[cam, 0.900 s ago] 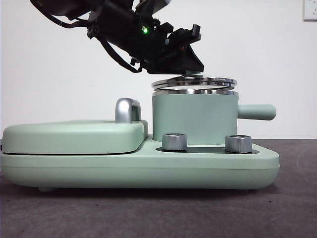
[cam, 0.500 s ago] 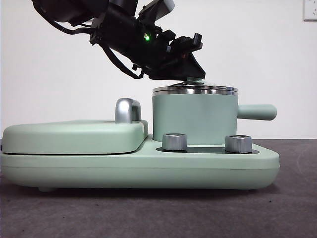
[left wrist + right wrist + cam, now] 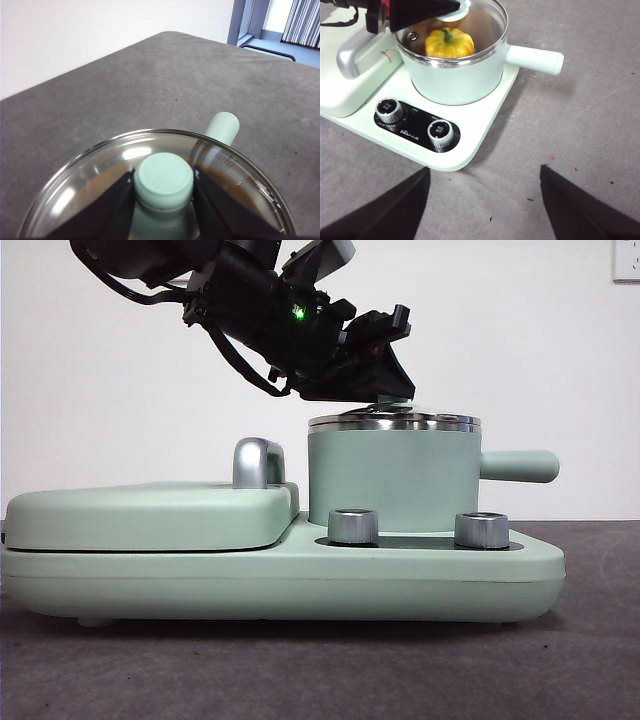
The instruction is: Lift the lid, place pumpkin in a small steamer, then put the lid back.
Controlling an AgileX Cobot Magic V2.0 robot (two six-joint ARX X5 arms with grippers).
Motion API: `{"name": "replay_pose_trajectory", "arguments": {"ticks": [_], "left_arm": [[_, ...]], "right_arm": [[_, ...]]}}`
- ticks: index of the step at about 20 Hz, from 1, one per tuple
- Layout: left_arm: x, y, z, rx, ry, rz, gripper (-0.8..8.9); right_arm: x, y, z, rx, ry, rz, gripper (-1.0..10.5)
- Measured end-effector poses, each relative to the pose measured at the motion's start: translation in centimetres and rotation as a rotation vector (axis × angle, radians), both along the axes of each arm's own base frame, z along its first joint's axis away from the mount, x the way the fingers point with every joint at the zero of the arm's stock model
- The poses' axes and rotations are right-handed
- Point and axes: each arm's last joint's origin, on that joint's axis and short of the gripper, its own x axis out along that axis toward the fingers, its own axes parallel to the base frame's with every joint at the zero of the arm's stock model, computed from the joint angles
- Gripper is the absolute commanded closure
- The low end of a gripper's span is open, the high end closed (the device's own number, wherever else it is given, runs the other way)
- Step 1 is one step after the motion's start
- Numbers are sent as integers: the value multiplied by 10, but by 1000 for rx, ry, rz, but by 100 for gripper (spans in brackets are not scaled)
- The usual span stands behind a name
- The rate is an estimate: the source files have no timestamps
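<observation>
Lid (image 3: pixel 394 421): it sits flat on the steel rim of the small steamer, and its mint-green knob is between the two jaws of the left gripper.
Left gripper (image 3: pixel 163 181): the jaws stand narrow, one on each side of the knob and touching it; in the front view the arm comes down from 11 o'clock to the top of the pot.
Pumpkin (image 3: pixel 449 43): it lies inside the small steamer, under the glass, with the green stem pointing up.
Small steamer (image 3: pixel 392 478): it stands upright on the mint-green base (image 3: pixel 300 580); in the front view its straight handle points to 3 o'clock.
Knobs: the two steel knobs (image 3: pixel 389 110) are on the black panel of the base, just in front of the pot.
Cover: the flat mint-green cover (image 3: pixel 150 513) lies at 9 o'clock from the pot in the front view, with a steel handle (image 3: pixel 256 462) between them.
Right gripper (image 3: pixel 485 200): the jaws stand wide apart and hold nothing, above the grey table (image 3: pixel 590 125), well apart from the pot.
</observation>
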Motion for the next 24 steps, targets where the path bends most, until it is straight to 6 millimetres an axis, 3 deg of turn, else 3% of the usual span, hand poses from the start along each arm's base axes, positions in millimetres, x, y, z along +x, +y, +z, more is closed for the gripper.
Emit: {"name": "replay_pose_trajectory", "arguments": {"ticks": [5, 8, 15, 21, 24], "left_arm": [[-2, 0, -1, -24, 63, 14, 497], [-8, 7, 10, -27, 119, 26, 501], [-32, 49, 51, 22, 226, 92, 501], [-51, 93, 66, 111, 376, 186, 502], [-63, 112, 75, 93, 364, 220, 502]], "right_arm": [[0, 0, 0, 0, 0, 0, 610], [0, 0, 0, 0, 0, 0, 610], [0, 0, 0, 0, 0, 0, 610], [0, 0, 0, 4, 2, 7, 610], [0, 0, 0, 4, 2, 7, 610]]}}
